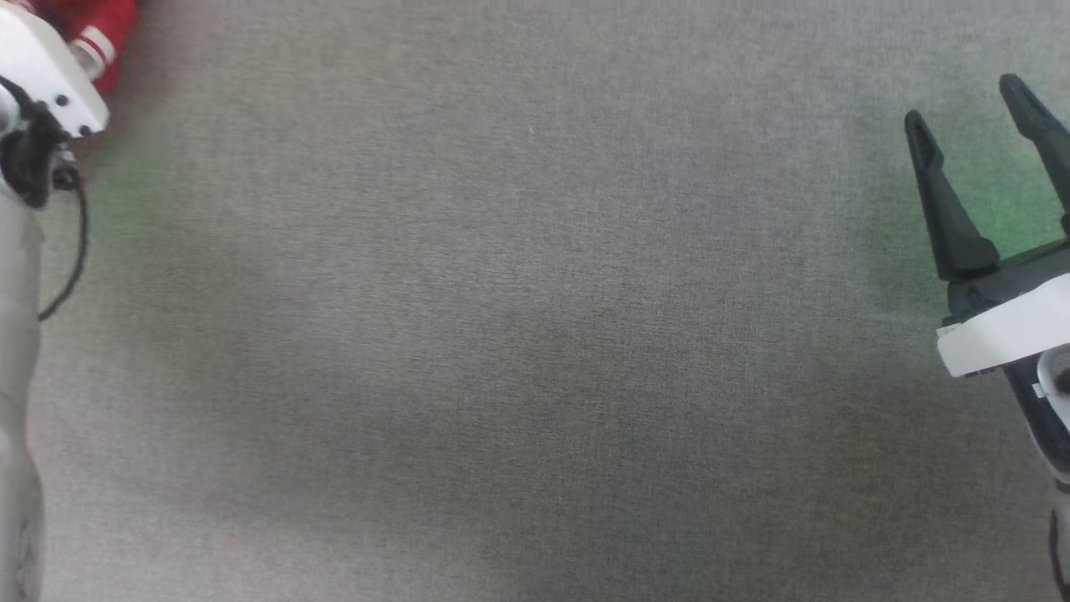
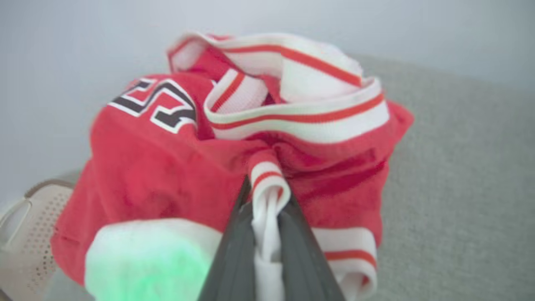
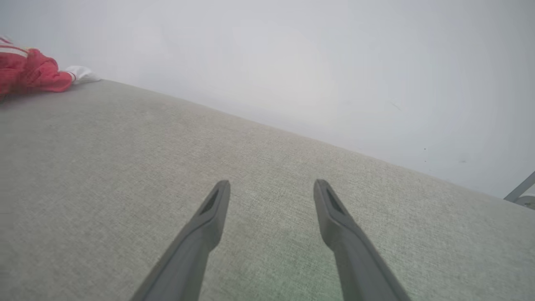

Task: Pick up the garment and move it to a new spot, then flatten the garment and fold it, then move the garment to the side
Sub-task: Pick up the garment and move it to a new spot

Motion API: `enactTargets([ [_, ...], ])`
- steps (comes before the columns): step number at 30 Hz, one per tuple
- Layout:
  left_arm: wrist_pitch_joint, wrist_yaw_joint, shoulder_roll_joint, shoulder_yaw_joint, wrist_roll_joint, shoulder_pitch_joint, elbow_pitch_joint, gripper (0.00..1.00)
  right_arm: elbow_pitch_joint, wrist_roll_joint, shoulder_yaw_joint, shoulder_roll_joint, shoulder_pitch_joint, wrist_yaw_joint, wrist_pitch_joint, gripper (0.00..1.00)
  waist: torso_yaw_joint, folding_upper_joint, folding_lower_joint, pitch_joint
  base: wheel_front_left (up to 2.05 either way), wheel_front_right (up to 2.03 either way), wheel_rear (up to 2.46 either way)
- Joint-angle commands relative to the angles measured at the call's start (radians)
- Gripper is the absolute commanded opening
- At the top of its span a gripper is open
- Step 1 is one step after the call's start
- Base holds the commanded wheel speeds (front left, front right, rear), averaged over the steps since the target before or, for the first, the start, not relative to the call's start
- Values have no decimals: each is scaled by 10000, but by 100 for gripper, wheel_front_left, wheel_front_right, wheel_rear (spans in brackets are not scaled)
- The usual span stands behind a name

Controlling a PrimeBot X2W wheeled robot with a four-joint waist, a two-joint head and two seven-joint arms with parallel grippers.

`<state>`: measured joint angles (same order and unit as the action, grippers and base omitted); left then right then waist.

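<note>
The garment is a crumpled red jersey with white sleeves, striped trim and dark white-outlined lettering, heaped on the grey cloth surface. My left gripper is shut on a fold of its white and red striped trim, which runs down between the two dark fingers. In the head view a corner of the garment peeks out at the top left behind my left wrist. My right gripper stands open at the right, above bare cloth. The right wrist view has my right gripper open, and the garment far off at the upper left.
A grey woven surface spans the whole work area. A beige perforated object lies at the lower left of the left wrist view, beside the garment. A pale wall rises behind the surface's far edge. A metal leg shows at the far right.
</note>
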<state>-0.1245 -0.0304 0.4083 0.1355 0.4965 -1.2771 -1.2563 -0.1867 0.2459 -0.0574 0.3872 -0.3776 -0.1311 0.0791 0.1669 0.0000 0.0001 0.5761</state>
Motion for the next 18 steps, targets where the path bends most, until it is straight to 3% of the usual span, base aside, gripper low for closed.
enactTargets([
  [1, 151, -47, 111, 55, -94, -192, 67, 0, 50, -12, 26, -59, 47, 7, -106, 100, 60, 0, -1, -246, 0, 0, 0],
  [10, 1213, -506, 600, 611, -568, -304, 482, 0, 697, 27, 77, -570, 351, 7, -529, 100, 232, 0, -1, -1733, 0, 0, 0],
  [18, 1260, -807, 997, 1308, -1074, -759, 1232, 0, 1206, 52, 275, -1011, 738, 7, -876, 100, 339, 0, -1, -3072, 0, 0, 0],
])
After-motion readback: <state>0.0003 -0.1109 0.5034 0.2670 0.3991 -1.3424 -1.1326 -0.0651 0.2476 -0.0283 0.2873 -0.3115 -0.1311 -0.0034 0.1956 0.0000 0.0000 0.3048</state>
